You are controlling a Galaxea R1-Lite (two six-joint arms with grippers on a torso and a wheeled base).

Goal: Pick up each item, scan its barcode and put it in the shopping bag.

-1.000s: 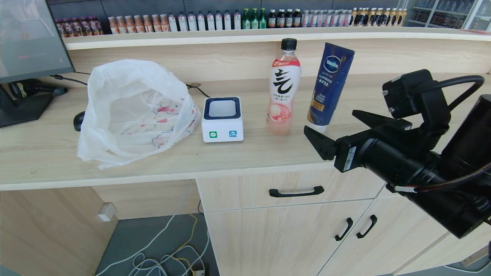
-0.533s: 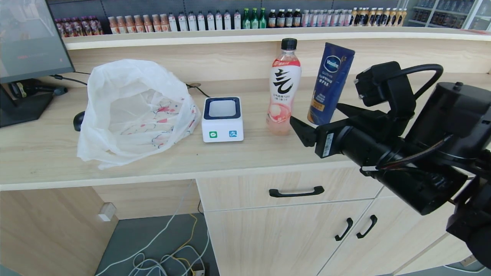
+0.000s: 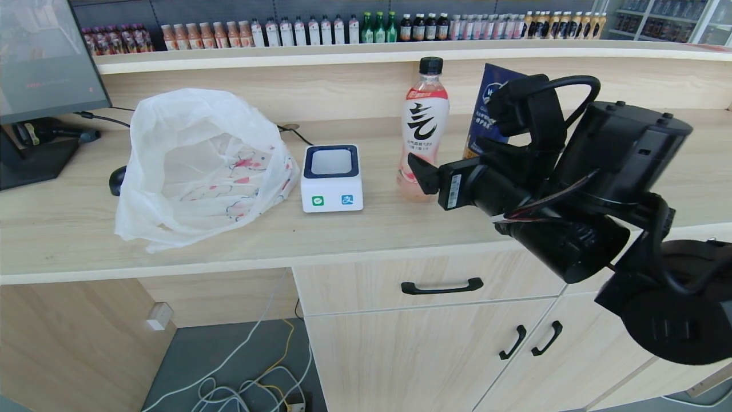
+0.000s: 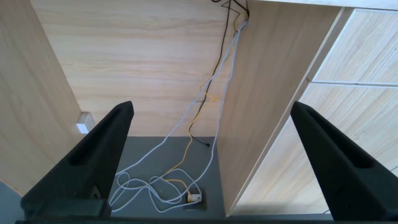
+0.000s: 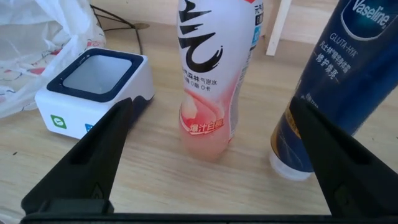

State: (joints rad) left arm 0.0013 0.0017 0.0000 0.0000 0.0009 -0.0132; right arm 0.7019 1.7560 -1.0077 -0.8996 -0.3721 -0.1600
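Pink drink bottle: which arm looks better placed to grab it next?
The right. The right gripper is open at counter height, aimed at the pink drink bottle; the left gripper, also open, hangs below the counter, facing floor cables.

We see a large black brush-stroke character with small print beneath it on the bottle's [image 5: 214, 93] white label. White lettering in several lines runs down the blue tube [image 5: 336, 93]. A green icon and a blue icon sit on the scanner's [image 3: 331, 180] front. Faint red print on the monitor [image 3: 46, 57] is too small to read.
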